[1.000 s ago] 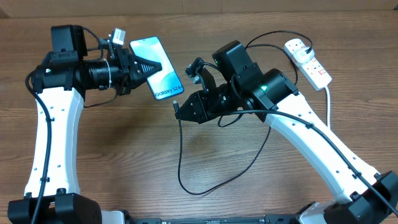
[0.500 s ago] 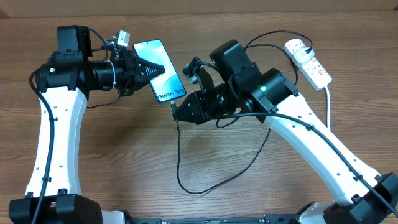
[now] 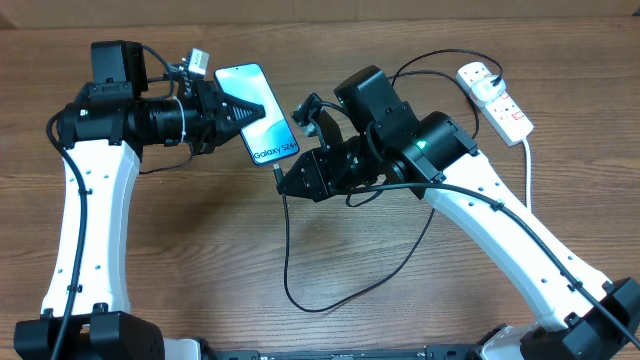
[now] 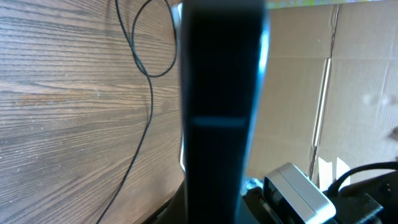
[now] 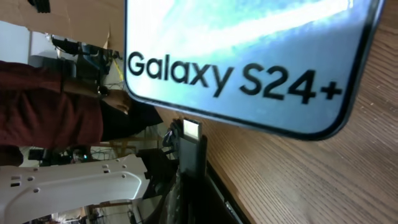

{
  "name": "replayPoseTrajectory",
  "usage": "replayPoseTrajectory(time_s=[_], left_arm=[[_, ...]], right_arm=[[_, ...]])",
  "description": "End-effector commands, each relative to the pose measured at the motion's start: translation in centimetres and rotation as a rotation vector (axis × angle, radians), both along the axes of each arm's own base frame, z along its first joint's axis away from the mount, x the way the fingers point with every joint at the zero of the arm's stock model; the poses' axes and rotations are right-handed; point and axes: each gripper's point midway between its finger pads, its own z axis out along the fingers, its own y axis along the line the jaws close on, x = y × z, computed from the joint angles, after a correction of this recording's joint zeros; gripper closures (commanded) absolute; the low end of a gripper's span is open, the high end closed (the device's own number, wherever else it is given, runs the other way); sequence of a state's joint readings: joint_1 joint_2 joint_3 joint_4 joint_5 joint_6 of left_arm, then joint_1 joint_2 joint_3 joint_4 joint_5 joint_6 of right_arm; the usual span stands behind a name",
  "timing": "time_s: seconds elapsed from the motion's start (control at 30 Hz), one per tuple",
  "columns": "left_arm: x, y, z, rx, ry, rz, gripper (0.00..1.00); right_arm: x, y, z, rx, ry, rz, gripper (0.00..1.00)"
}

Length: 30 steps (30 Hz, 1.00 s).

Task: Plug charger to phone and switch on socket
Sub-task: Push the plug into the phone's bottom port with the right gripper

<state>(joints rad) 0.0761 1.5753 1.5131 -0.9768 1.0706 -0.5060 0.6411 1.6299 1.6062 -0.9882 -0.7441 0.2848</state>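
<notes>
Now your left gripper (image 3: 256, 108) clamps the phone (image 3: 272, 138), while your right gripper (image 3: 282, 184) pinches the charger (image 3: 288, 250) by its tip, right at the phone's lower edge. The socket (image 3: 495, 98) lies well apart, far right.

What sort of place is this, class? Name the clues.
Likely a robotics lab bench: a white left arm and right arm at a wooden table, cardboard panels behind it.
</notes>
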Motion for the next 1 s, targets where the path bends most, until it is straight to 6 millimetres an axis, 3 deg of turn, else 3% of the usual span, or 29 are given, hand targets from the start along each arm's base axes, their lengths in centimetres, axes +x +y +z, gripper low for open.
replayPoseTrajectory(time_s=[0.0, 0.37, 0.6, 0.97], left_arm=[[-0.4, -0.7, 1.2, -0.05, -0.056, -0.059, 0.96], [-0.6, -0.7, 1.1, -0.045, -0.061, -0.066, 0.96], [-0.6, -0.7, 1.1, -0.045, -0.061, -0.066, 0.96], [-0.6, -0.7, 1.1, -0.046, -0.061, -0.066, 0.96]], right_arm=[[0.5, -0.2, 1.4, 0.018, -0.042, -0.012, 0.96], [0.5, -0.3, 1.4, 0.018, -0.048, -0.009, 0.96], [1.5, -1.4, 1.2, 0.007, -0.04, -0.039, 0.96], [0.5, -0.7, 1.9, 0.055, -0.017, 0.007, 0.96]])
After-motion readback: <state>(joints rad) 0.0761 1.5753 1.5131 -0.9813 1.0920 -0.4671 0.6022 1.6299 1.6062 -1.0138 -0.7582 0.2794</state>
